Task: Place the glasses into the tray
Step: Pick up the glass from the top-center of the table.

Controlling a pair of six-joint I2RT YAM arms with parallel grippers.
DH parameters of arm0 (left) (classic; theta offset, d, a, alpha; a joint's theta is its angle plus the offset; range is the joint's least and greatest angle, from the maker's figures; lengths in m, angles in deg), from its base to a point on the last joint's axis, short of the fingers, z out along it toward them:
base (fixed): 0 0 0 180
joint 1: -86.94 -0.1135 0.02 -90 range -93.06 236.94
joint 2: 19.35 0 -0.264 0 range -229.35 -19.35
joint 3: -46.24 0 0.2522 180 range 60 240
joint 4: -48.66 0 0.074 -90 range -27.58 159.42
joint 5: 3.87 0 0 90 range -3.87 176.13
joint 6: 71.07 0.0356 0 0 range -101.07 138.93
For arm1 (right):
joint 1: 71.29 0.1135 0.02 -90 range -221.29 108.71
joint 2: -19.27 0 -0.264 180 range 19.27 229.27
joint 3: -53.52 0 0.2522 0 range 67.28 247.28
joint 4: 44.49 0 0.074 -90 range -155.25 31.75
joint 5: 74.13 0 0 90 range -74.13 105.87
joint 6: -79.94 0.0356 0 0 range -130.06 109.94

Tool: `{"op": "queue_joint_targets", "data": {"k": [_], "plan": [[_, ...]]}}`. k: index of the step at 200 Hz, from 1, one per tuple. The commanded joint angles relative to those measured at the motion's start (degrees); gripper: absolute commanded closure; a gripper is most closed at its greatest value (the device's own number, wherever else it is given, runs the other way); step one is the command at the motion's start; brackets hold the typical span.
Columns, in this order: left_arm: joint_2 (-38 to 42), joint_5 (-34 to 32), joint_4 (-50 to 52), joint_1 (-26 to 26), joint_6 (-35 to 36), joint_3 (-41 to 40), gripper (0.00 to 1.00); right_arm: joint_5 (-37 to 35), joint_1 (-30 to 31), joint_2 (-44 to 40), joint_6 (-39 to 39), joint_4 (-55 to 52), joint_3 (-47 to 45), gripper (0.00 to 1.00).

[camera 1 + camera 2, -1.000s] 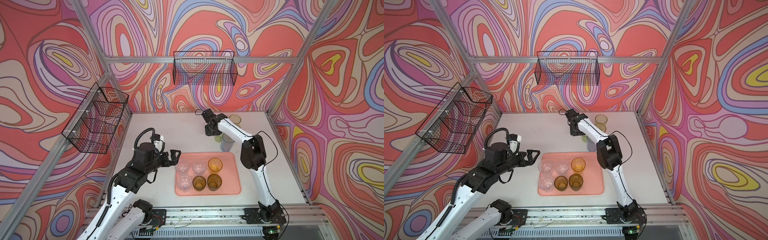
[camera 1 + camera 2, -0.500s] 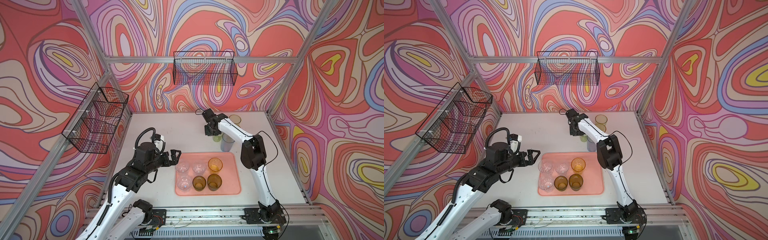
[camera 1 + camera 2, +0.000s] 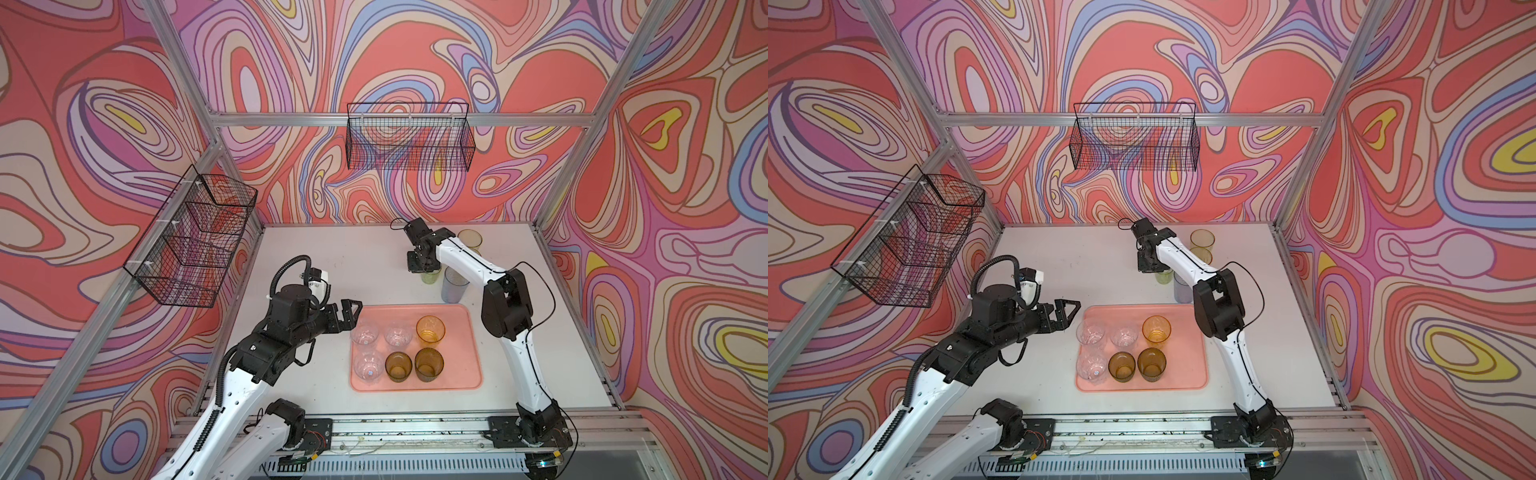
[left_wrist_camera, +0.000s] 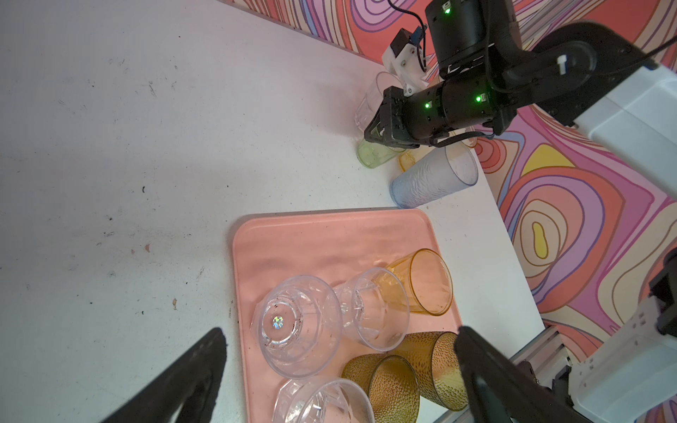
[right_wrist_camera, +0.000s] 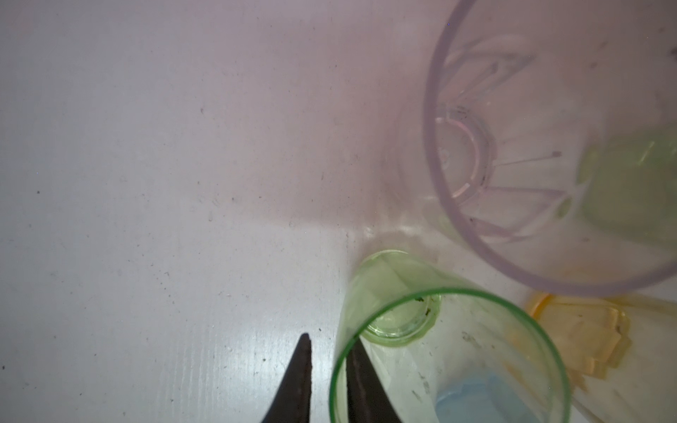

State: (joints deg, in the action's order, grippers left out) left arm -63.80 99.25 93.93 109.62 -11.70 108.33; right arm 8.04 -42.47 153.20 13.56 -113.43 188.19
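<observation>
Around green glass (image 5: 403, 278) rim, right pincer (image 5: 329, 338) has narrowed

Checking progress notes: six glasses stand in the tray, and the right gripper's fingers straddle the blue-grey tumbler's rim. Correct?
Wrong glass: in the right wrist view the right gripper straddles the rim of the green glass, not the blue-grey tumbler. Six glasses do stand in the tray.

table (image 3: 324, 257) | white | holds: tray (image 3: 461, 353), green tumbler (image 3: 430, 277), blue-grey tumbler (image 3: 453, 289), amber tumbler (image 3: 470, 238)
</observation>
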Motion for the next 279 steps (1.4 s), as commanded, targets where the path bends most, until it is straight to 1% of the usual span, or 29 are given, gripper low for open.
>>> {"op": "queue_joint_targets", "data": {"k": [1,49,70,125,166,214,237,262,279], "plan": [[-0.1,0.5,0.3,0.2,0.1,-0.3,0.0,0.9,-0.2,0.0,0.3,0.5,-0.5,0.84],[0.0,0.5,0.4,0.2,0.0,-0.5,0.0,1.5,-0.3,-0.5,0.0,0.5,-0.5,0.87],[0.1,0.5,0.4,0.2,0.0,-0.5,0.0,2.1,-0.2,-0.7,-0.3,0.5,-0.5,1.0],[0.2,0.3,0.5,0.2,0.0,-0.4,0.0,4.7,-0.2,-3.3,-0.4,2.0,-2.1,1.0],[0.7,0.4,-0.1,0.2,-0.3,-0.6,0.0,7.1,-0.2,-7.3,-0.6,3.0,-3.4,1.0],[0.5,0.6,0.1,0.3,-0.6,-0.3,0.0,10.1,0.1,-12.7,-0.5,5.3,-6.9,1.0],[0.7,0.4,0.3,0.2,-1.1,-0.2,0.0,9.6,0.7,-14.5,-0.5,4.6,-7.0,1.0],[0.6,0.4,0.8,0.2,-1.2,0.3,0.0,6.4,2.6,-16.3,-1.7,2.6,-6.3,1.0],[0.6,0.5,1.3,0.2,-1.1,0.7,0.0,6.2,3.5,-17.9,-1.8,1.8,-6.1,1.0]]}}
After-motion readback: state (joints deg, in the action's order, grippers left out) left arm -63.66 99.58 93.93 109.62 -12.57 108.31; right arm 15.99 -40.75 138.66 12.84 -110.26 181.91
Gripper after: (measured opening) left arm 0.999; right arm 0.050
